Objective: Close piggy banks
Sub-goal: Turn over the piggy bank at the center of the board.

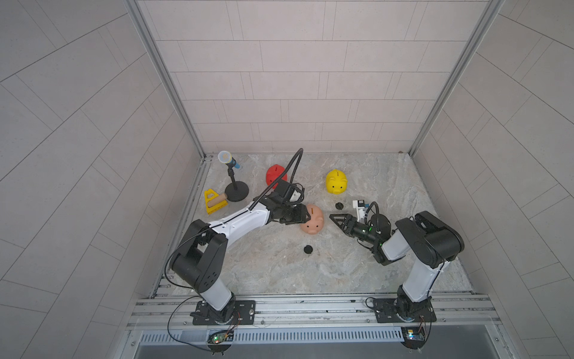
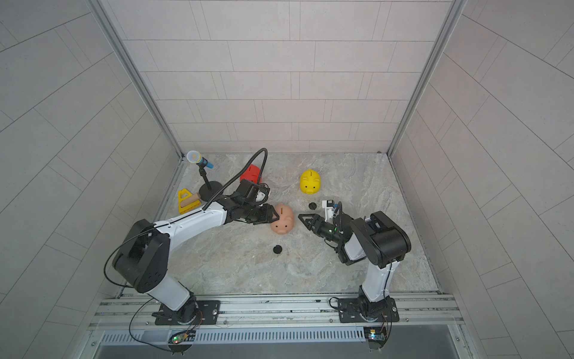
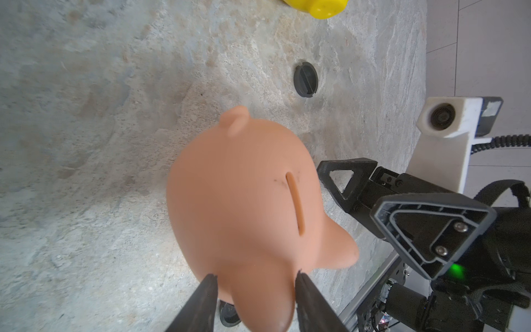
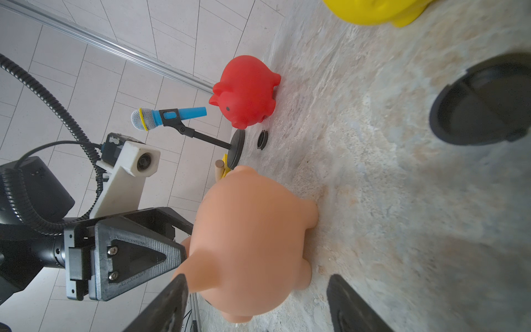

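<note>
Left hand pinching peach pig, belly hidden, right hand spread.

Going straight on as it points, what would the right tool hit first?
Most likely the peach-pink pig, directly ahead of the right tool with only bare table between; relative height is unclear.

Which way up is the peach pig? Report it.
Upright: the peach pig has its coin slot facing up and its feet on the table.
</note>
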